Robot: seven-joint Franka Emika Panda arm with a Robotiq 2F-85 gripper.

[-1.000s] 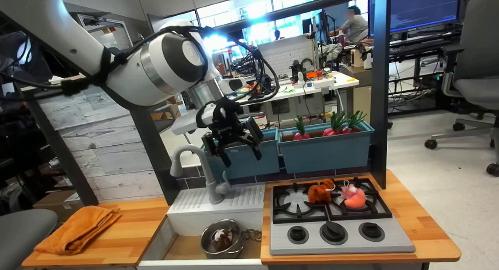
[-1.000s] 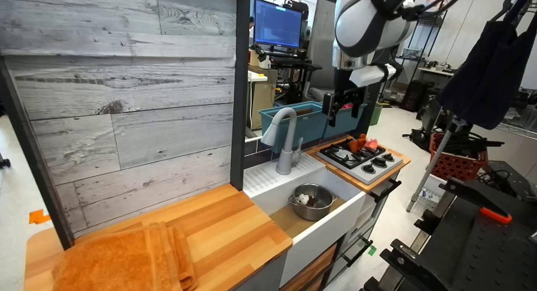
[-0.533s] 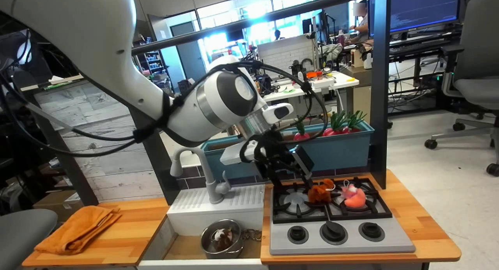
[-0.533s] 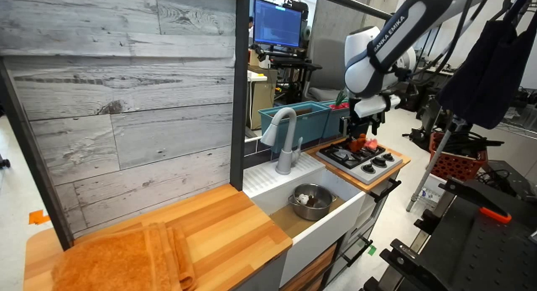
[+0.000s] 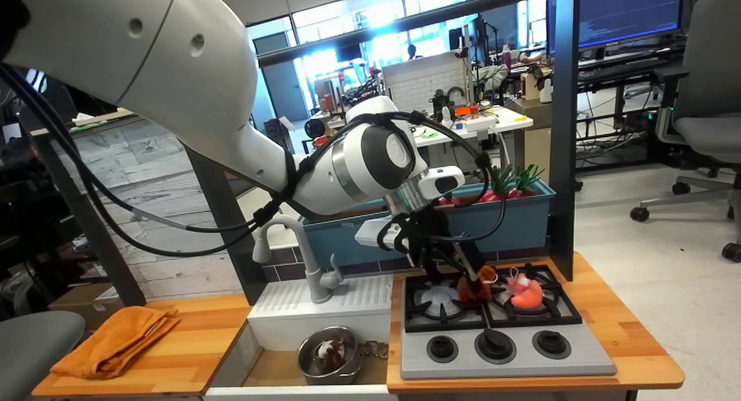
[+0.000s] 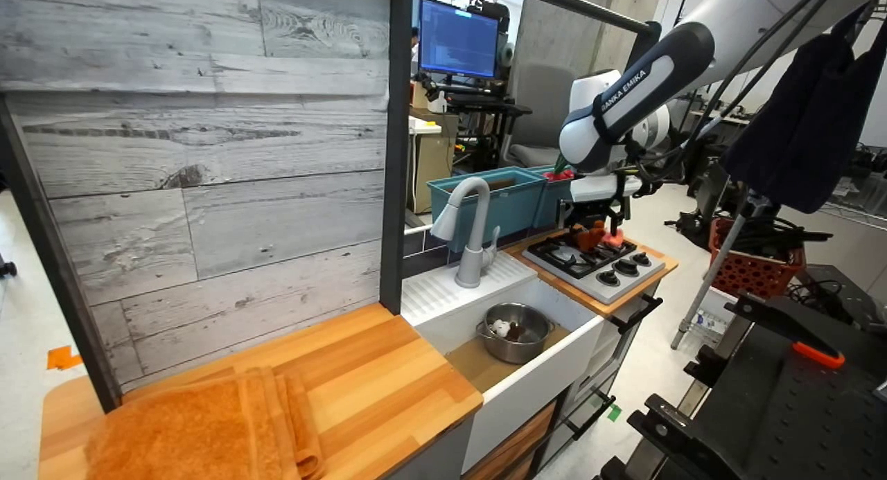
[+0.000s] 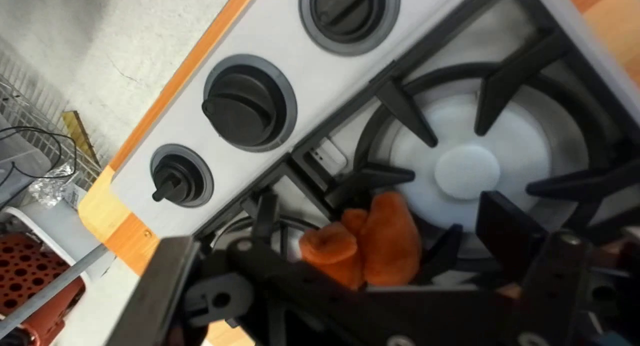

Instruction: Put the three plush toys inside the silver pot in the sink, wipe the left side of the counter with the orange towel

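A blue planter blocks the way behind the stove; grate bars crowd the orange toy (the pink toy lies near). Open air sits over the pot, the faucet behind.

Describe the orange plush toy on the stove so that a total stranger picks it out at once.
Start at the stove beside the white sink and look at its black grate. Near the grate's middle lies the small, fuzzy orange plush toy. Its deep rusty colour and its place nearer the sink set it apart from its neighbour, the coral-pink plush toy.
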